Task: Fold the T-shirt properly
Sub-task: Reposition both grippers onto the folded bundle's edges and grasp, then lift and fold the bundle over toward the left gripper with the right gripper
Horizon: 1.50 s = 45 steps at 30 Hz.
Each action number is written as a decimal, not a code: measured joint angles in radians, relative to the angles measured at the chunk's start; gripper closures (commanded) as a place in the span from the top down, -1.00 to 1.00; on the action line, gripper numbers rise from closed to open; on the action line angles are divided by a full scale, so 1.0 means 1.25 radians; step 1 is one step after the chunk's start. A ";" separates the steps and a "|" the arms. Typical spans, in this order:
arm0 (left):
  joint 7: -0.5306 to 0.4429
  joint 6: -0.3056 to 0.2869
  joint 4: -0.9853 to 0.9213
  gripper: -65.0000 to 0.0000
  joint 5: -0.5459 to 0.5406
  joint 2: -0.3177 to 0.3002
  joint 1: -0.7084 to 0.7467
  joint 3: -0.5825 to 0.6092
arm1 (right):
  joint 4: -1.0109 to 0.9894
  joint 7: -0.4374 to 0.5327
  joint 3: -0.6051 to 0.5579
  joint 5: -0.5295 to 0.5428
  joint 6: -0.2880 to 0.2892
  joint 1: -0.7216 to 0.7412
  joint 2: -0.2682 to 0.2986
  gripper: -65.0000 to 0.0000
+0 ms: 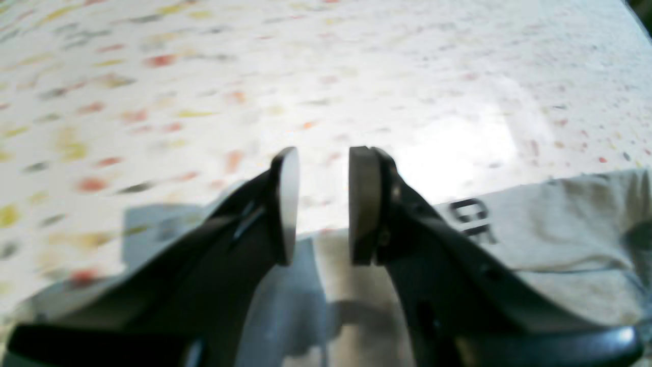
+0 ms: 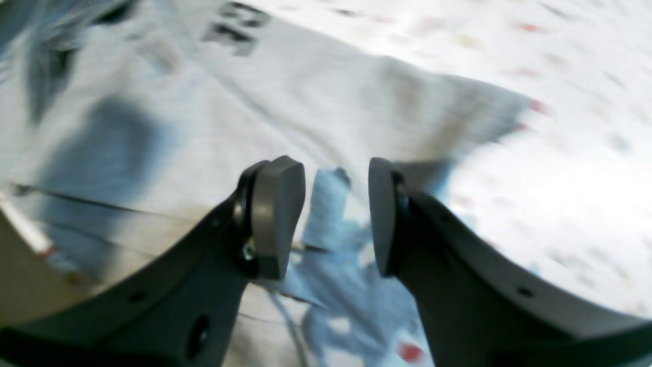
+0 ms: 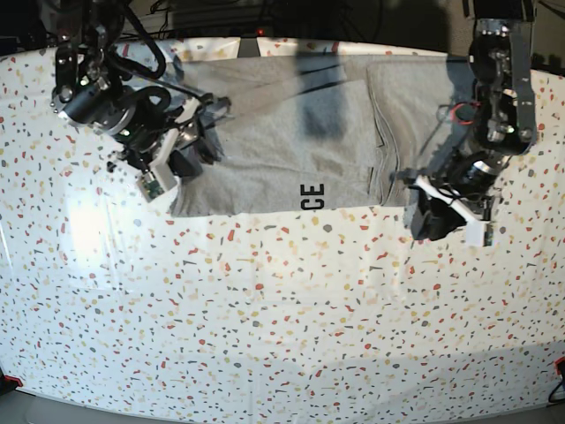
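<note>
While the T-shirt (image 3: 282, 146) lies spread across the far half of the speckled tabletop (image 3: 265, 318), both arms hang over its two ends. It is light grey and lies mostly flat; a panel on the base view's right is folded over the body, leaving a vertical fold edge, and black letters reading "CE" sit at its near hem. In the base view the left hand (image 3: 439, 215) is at the shirt's near right corner, just over the hem where cloth meets bare tabletop. The left wrist view shows its two pads (image 1: 364, 204) standing apart with an empty gap between them; nothing is clamped, and through the gap the edge of the T-shirt (image 1: 560, 224) and the tabletop (image 1: 305, 76) are visible, with part of the black lettering just beside the hand (image 1: 322, 204). The right hand (image 3: 181, 150) is over the shirt's left end in the base view, where the fabric bunches a little under it. In the right wrist view its pads (image 2: 277, 216) are likewise apart and hold nothing; grey T-shirt (image 2: 254, 102) fabric lies below them, with a rumpled, shadowed bit of cloth showing in the gap of the hand (image 2: 336, 219) and speckled tabletop (image 2: 560, 127) off to one side.
</note>
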 measured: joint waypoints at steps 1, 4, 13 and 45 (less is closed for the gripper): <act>0.000 -0.007 0.000 -0.49 -0.017 -0.013 0.011 -0.019 | 0.000 -0.013 0.020 0.001 0.000 0.000 0.000 -0.21; 0.001 -0.012 0.000 -0.49 -0.030 -0.038 0.045 -0.050 | -0.006 -0.018 0.065 0.022 0.000 0.000 0.000 -0.21; -0.008 -0.029 0.000 -0.49 -0.031 -0.069 0.129 -0.051 | -0.203 -0.021 0.060 0.056 -0.002 0.070 0.009 -0.11; -0.008 -0.030 0.000 -0.49 -0.031 -0.070 0.154 -0.051 | -0.274 -0.144 -0.085 0.239 -0.002 0.128 0.007 -1.00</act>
